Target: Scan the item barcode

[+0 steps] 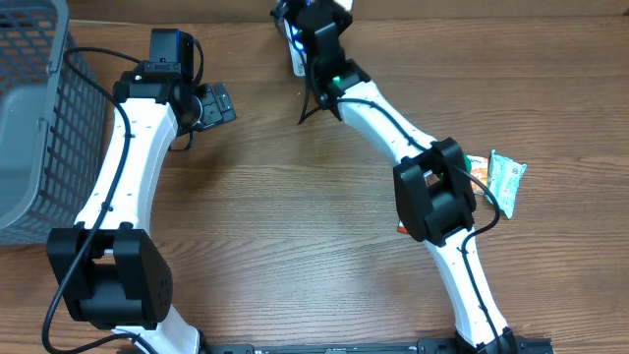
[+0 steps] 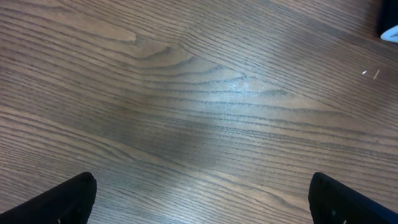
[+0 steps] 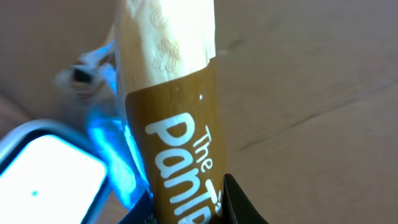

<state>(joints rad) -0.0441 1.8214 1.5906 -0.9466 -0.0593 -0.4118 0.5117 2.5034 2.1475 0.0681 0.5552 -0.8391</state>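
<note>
The wooden table [image 1: 295,216] fills the overhead view, with a grey mesh basket [image 1: 29,118] at its left edge. The left arm [image 1: 118,187] bends up beside the basket. The right arm [image 1: 393,128] reaches across to the table's far edge, near the middle.

The left gripper [image 2: 199,208] hangs over bare wood with its jaws spread wide and nothing between them; only the two dark fingertips [image 2: 62,202] show in the bottom corners of its wrist view.

The right gripper [image 3: 186,208] is closed narrowly on a tall brown-and-cream packet [image 3: 171,93] with white lettering, gripping its lower end so that it stands roughly upright in the wrist view. Just left of the packet is the scanner [image 3: 50,168], its window bright white and its edge glowing blue. No barcode can be made out.

A green packet [image 1: 508,179] lies on the table's right side, partly hidden behind the right arm, with an orange wrapper [image 1: 477,167] just beside it.
</note>
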